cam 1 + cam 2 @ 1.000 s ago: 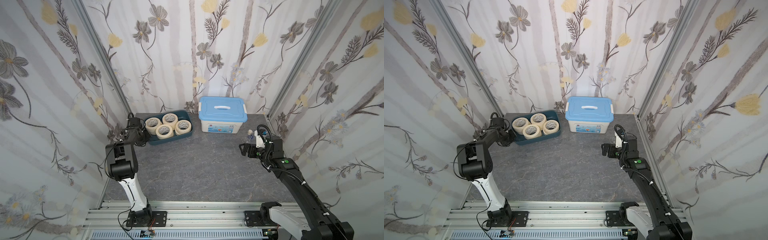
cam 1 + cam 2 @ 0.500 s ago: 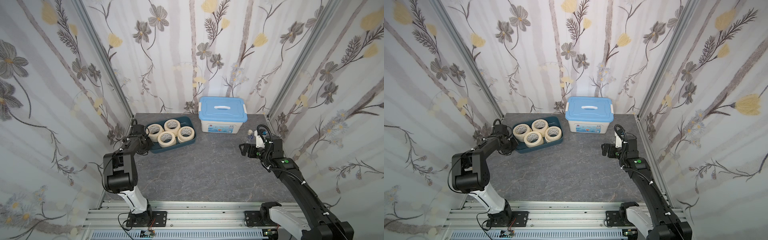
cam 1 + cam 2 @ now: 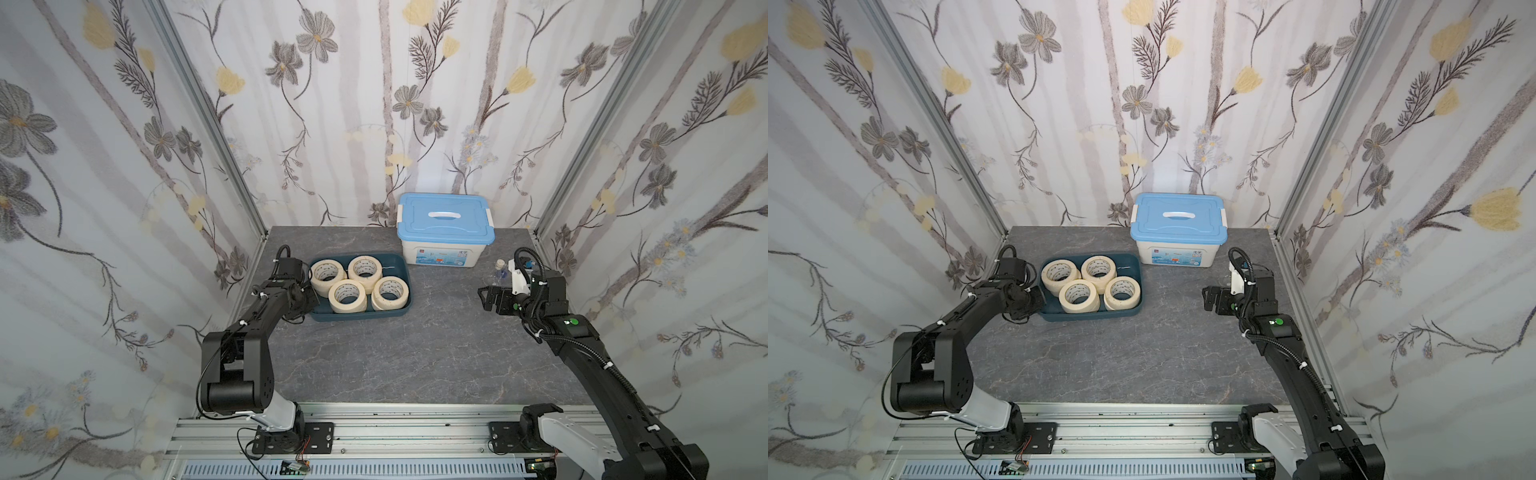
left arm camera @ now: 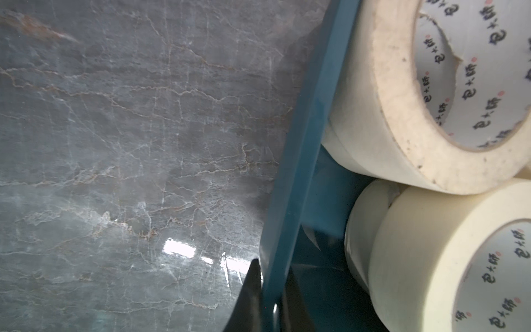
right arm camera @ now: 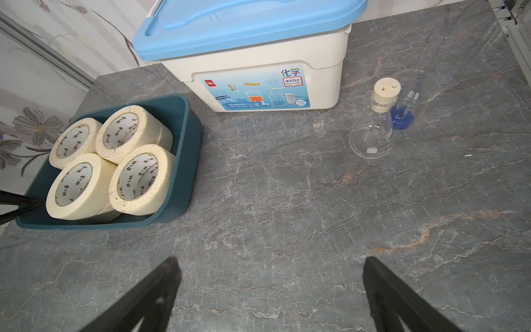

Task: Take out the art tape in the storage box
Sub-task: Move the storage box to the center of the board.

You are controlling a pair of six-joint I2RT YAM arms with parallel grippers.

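Grippers nearest: right gripper (image 5: 271, 258) is hanging with jaws spread wide, gripping nothing, while left gripper (image 4: 272, 267) is pinching the storage box (image 3: 357, 316) by its left wall. Art tape (image 3: 348, 307) is sitting inside, four touching stacks, two rolls deep. Behind, white bin (image 3: 440, 257) is standing with its blue lid (image 3: 446, 226) on.

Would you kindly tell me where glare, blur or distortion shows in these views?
Left wrist: a white glare patch on the table; the nearer tape roll is slightly soft. Right wrist: wide-angle bowing of the bin, fingers soft-edged. Both top views: even, soft light, sharp throughout.
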